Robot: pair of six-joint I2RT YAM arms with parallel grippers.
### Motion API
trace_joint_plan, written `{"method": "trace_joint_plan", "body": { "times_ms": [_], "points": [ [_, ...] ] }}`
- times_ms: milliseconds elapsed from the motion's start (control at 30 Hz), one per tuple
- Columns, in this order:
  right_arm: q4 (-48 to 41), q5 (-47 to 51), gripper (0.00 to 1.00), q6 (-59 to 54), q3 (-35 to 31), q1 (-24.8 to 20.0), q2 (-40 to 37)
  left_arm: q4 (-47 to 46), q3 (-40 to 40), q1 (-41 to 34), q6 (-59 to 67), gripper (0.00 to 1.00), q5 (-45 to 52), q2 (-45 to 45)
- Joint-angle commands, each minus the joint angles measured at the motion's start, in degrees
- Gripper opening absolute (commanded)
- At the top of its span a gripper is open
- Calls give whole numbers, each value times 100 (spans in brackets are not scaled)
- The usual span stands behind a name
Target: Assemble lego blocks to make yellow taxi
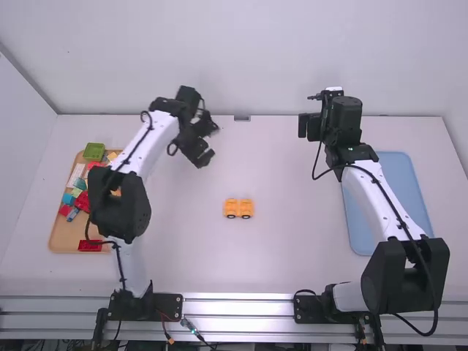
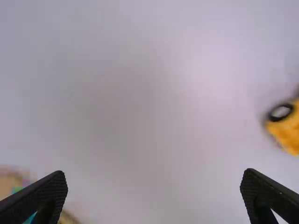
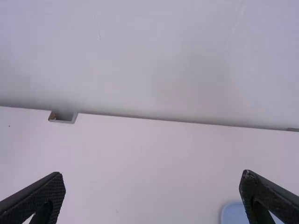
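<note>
Near the middle of the table an orange-yellow block piece with dark wheels [image 1: 238,208] stands by itself. My left gripper [image 1: 208,149] is above the table, behind and to the left of that piece. In the left wrist view, the left gripper [image 2: 154,196] has its fingers wide apart with nothing between them, and part of the wheeled piece [image 2: 286,128] shows. The right gripper [image 1: 310,126] is up near the table's back edge, far from the piece. In the right wrist view, the right gripper [image 3: 152,196] is spread wide and holds nothing.
On the left, partly behind the left arm, a wooden tray [image 1: 62,238] holds several coloured blocks, with a green block [image 1: 94,151] at its back end. A blue tray [image 1: 398,183] lies at the right beside the right arm. The wall [image 1: 241,58] rises behind the table.
</note>
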Motion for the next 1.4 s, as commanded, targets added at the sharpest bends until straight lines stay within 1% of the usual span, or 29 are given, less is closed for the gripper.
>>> {"method": "trace_joint_plan", "body": {
  "times_ms": [0,133,167,233,267,300,367,500,633,767,900,933,967,1000,1033,1133,1200,1367],
  "points": [
    [28,26,99,44,223,11,48,-13,162,610,-1290,99,-59,-4],
    [-42,24,99,39,223,20,48,212,146,1602,-3261,99,-903,-2],
    [-55,24,99,39,223,20,48,199,144,1687,-3359,99,-940,0],
    [-131,28,99,42,223,17,48,94,136,2227,-3641,99,-861,28],
    [-149,26,99,39,223,15,48,57,136,2378,-3644,99,-761,42],
    [-170,26,99,39,223,22,48,20,129,2697,-3639,99,-584,68],
    [-179,28,99,42,223,26,48,22,114,2946,-3644,99,-501,96],
    [-179,24,99,42,223,28,48,-129,63,3746,-3637,100,-256,332],
    [-140,26,99,42,223,101,48,-68,-17,4026,-3639,96,-387,520],
    [-72,28,99,39,223,188,48,52,-59,4105,-3565,94,-560,693],
    [20,35,99,35,223,319,48,109,-66,4129,-3230,85,-638,859],
    [35,72,99,35,223,356,48,151,-66,4124,-3086,79,-643,916],
    [37,72,99,28,223,374,48,197,-66,4124,-3086,79,-667,970],
    [33,70,99,17,223,398,48,243,-68,4124,-3158,74,-765,1014],
    [31,72,99,20,223,407,48,249,-70,4124,-3224,72,-868,1051],
    [13,68,99,20,223,385,48,284,-131,4129,-3399,75,-1196,1123],
    [9,68,99,22,223,396,48,363,-173,4129,-3324,76,-1169,1152],
    [26,68,99,42,223,352,48,706,-476,4129,-3283,72,-1045,1163]
  ]
}}
